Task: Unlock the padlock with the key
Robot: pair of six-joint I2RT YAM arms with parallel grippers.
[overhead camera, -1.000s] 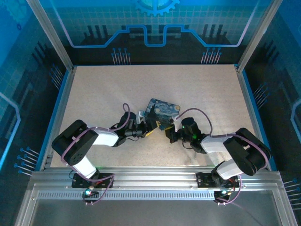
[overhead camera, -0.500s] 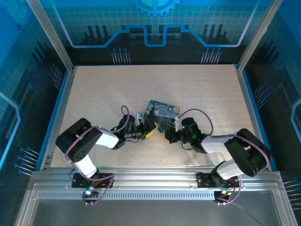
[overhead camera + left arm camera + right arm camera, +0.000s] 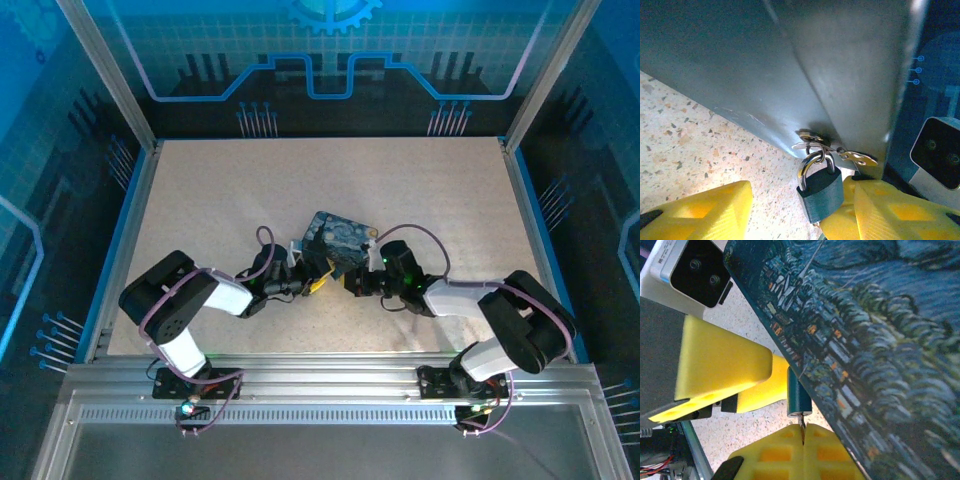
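Note:
The small padlock (image 3: 821, 194), dark bluish with a silvery shackle, hangs from the hasp of the starry-night tin (image 3: 340, 238). My left gripper (image 3: 792, 210) is open around it; the lock body leans on the right finger (image 3: 890, 212), and the left finger (image 3: 695, 212) is well apart. In the right wrist view the padlock (image 3: 799, 396) hangs at the tin's edge (image 3: 865, 370). My right gripper (image 3: 803, 434) is shut on the thin key (image 3: 801, 421), whose tip meets the lock's underside. From above, the left gripper (image 3: 318, 278) and right gripper (image 3: 350, 281) meet at the tin's near edge.
The tin's flat hasp plate sits beside the shackle. The left gripper's yellow fingers (image 3: 725, 365) sit just left of the lock in the right wrist view. Speckled tabletop (image 3: 300, 180) lies open beyond the tin, bounded by blue side rails (image 3: 130, 220).
The right gripper has slid left toward the tin's near edge and the padlock. The left arm shifted a little early on, then held still.

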